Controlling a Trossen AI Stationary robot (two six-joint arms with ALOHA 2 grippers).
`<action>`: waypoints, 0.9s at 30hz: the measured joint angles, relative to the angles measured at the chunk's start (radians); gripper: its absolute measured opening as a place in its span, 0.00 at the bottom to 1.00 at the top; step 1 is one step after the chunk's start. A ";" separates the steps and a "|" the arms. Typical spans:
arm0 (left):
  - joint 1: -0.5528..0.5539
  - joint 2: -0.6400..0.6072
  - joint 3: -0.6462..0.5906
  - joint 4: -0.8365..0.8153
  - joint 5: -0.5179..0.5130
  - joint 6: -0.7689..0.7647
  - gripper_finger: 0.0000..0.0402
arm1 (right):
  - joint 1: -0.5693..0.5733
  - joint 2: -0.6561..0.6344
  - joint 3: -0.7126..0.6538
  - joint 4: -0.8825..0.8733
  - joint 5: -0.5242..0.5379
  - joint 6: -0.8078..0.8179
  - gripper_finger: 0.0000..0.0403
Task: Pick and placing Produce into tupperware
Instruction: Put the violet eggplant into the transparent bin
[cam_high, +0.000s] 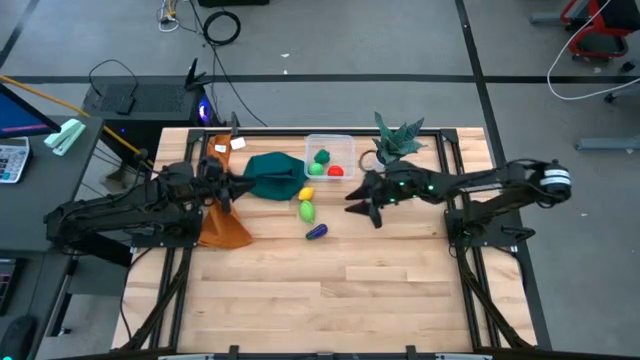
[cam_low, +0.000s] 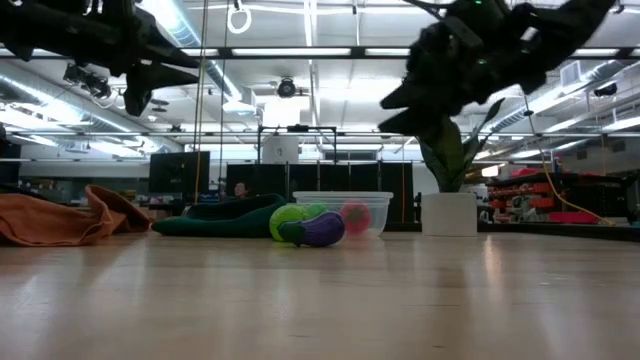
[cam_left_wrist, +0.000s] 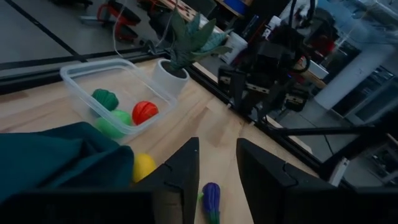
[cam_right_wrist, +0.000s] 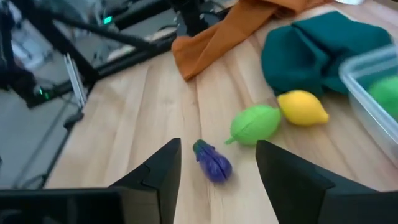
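1 wood-slat table (cam_high: 330, 290); grey floor; ceiling strip lights.

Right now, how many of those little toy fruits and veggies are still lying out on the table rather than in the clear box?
3: the yellow piece against the teal cloth, the light green piece beside it, and the purple piece a little apart. The others lie inside the tupperware.

Your worktop (cam_high: 300, 300) layout, seen from above.
The tupperware (cam_high: 345, 143) holds three produce pieces; a cloth (cam_high: 272, 176) lies just left of it, a potted plant (cam_high: 397, 138) right, and three more pieces (cam_high: 310, 212) lie in front.
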 joint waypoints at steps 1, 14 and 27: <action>0.000 0.000 0.000 0.000 0.014 0.000 0.29 | 0.007 0.027 0.027 -0.012 0.002 -0.025 0.43; -0.001 -0.002 0.000 -0.055 0.085 0.000 0.26 | 0.079 0.276 0.327 -0.320 0.007 -0.354 0.59; 0.000 -0.002 0.000 -0.027 0.084 -0.001 0.26 | 0.124 0.412 0.377 -0.350 0.008 -0.427 0.61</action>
